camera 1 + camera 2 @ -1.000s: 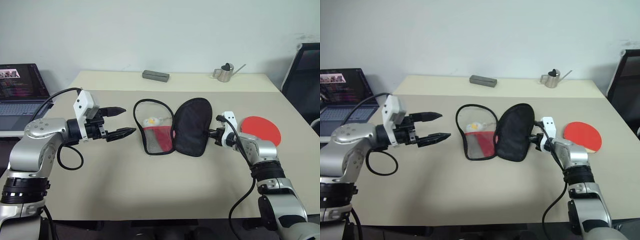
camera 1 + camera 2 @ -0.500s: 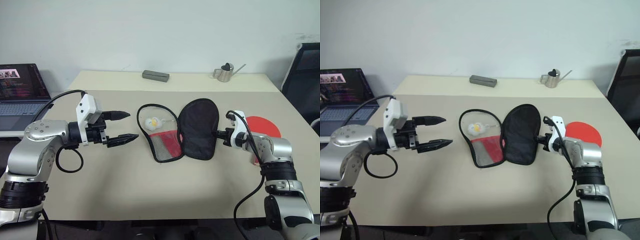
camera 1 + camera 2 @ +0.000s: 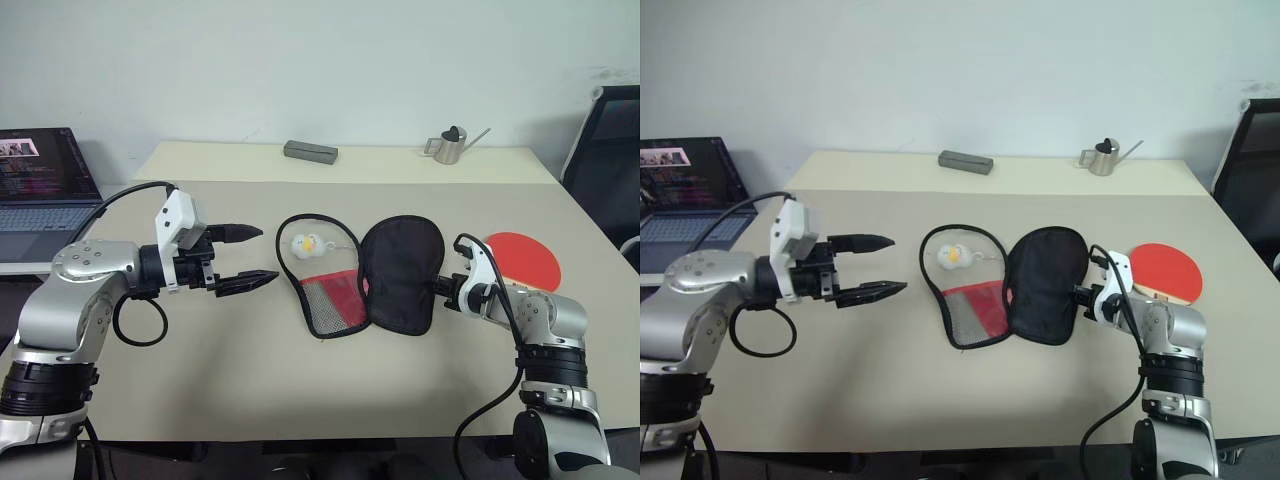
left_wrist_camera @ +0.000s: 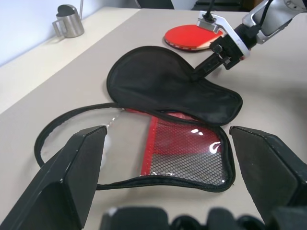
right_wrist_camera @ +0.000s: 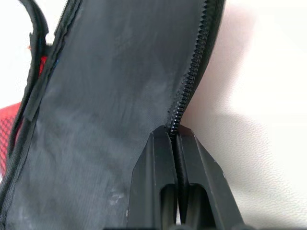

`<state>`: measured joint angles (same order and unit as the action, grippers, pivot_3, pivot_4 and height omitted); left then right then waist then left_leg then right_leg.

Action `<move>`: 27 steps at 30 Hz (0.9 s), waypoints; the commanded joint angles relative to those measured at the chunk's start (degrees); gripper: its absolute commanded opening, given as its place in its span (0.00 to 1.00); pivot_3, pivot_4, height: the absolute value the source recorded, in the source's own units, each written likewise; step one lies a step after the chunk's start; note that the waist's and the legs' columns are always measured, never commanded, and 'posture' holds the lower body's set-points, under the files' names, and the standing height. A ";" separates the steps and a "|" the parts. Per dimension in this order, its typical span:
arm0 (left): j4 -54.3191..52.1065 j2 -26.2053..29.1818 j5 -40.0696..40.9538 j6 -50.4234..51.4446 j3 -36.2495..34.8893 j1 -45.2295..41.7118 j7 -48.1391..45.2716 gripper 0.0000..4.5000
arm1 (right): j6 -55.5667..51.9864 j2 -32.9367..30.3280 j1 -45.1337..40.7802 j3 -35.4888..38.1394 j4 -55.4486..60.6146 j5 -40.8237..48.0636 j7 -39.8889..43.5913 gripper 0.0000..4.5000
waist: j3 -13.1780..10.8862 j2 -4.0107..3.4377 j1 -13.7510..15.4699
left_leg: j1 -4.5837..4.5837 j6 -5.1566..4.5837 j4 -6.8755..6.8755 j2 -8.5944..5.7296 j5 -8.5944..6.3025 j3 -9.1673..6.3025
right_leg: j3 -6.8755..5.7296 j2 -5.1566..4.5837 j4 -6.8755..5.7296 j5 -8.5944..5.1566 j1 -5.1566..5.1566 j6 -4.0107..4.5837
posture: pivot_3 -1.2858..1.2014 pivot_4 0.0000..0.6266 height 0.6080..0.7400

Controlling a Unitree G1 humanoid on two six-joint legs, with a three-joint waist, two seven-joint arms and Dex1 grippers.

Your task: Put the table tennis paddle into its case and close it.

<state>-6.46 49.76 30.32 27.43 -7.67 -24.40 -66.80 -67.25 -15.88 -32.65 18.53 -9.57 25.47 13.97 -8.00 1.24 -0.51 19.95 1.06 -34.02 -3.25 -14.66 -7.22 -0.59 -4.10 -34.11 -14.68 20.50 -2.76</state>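
Left eye view: the right tool (image 3: pixel 442 288), clamped on the case (image 3: pixel 400 273) flap's zipper edge, has dragged the opened case rightward toward the table tennis paddle (image 3: pixel 523 259) on the bench (image 3: pixel 300 380), while the left tool (image 3: pixel 250 256) hovers open, ready for loading.

Red-faced table tennis paddle (image 3: pixel 524 259) flat on table, case (image 3: pixel 370 274) unzipped beside it, black flap spread open

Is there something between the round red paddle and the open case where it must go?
Yes. The right gripper, shut on the black flap of the soft zip case, and its arm lie between the red table tennis paddle and the case.
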 commanded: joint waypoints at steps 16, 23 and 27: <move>-1.08 0.27 0.18 -0.66 -0.83 -1.19 0.38 1.00 | 6.92 6.75 2.48 9.06 8.23 2.60 -10.33 0.49 | 0.03 0.01 0.33 | -0.01 -0.01 0.00 -0.04 0.01 -0.03 | 0.00 0.02 -0.01 -0.06 -0.02 -0.09 | 0.52 0.24 1.00; -1.15 0.49 0.21 -0.69 -0.96 -1.16 0.18 1.00 | 19.12 0.38 9.87 -1.38 13.73 -1.49 0.28 0.53 | 0.01 -0.03 -0.37 | -0.04 -0.01 0.05 0.01 0.01 0.02 | 0.01 0.02 -0.01 -0.15 0.00 -0.24 | 0.52 0.24 1.00; -1.04 0.67 0.21 -0.78 -1.16 -1.07 0.02 1.00 | 25.37 -2.39 10.72 -4.61 14.81 -2.39 5.29 0.77 | -0.02 -0.06 -0.84 | -0.05 -0.01 0.04 0.00 0.01 0.02 | 0.00 0.02 -0.01 -0.15 0.00 -0.27 | 0.52 0.24 1.00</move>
<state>-6.47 49.74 30.24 27.33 -7.66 -24.41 -66.86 -45.43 -17.58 -21.58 15.17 1.99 23.26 16.67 -8.01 1.17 -1.36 19.90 1.05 -33.98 -3.24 -14.66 -7.21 -0.59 -4.08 -34.12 -14.82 20.50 -3.03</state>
